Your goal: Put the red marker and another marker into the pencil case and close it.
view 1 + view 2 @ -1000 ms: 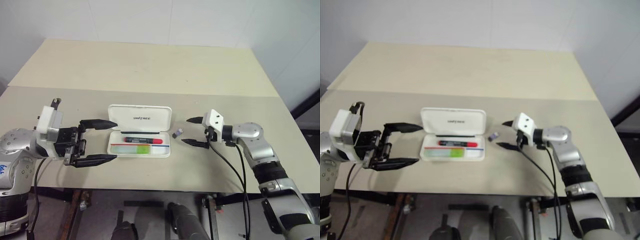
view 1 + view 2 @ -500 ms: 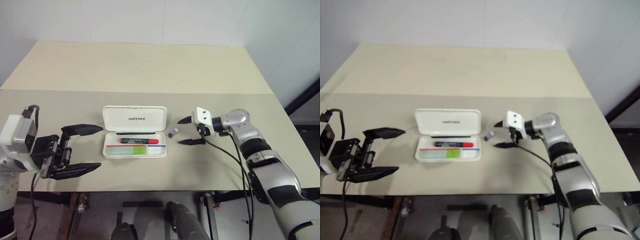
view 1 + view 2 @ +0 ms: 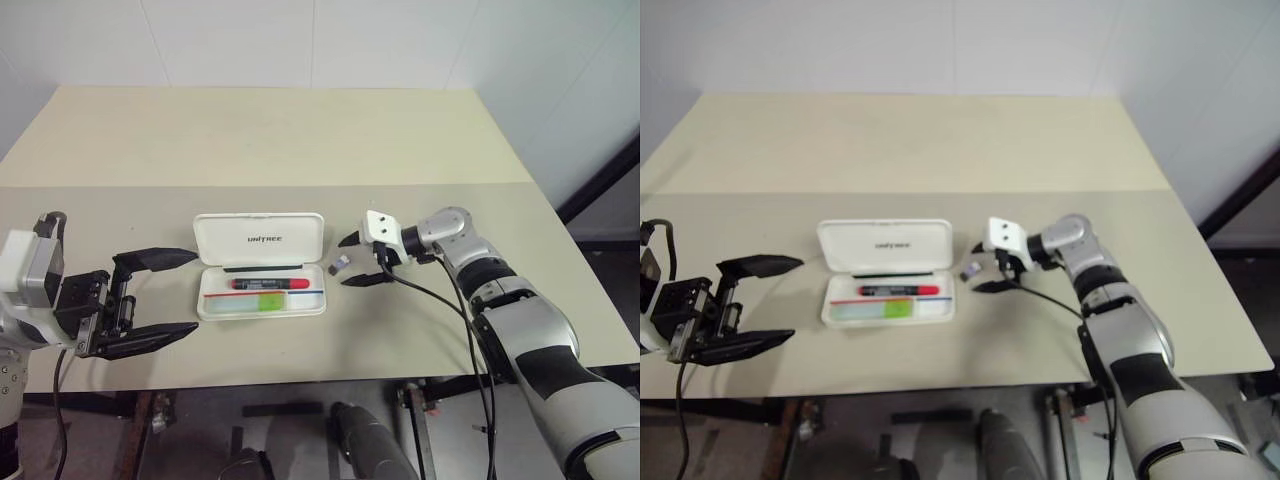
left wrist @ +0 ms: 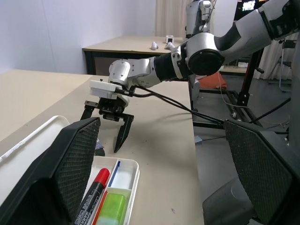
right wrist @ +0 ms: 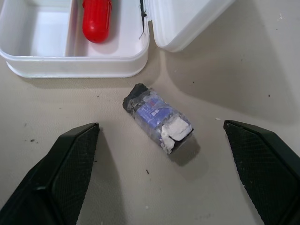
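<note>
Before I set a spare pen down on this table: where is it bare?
Bare: the far half behind the pencil case, and the front strip between case and table edge. Crowded: right of the case, where the open right gripper straddles a small dark piece; left of it hangs the open left gripper.

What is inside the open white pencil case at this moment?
Inside the pencil case lie the red marker and, nearer the front edge, a green block. The right end compartment looks bare. Nothing covers them; the lid stands open.
</note>
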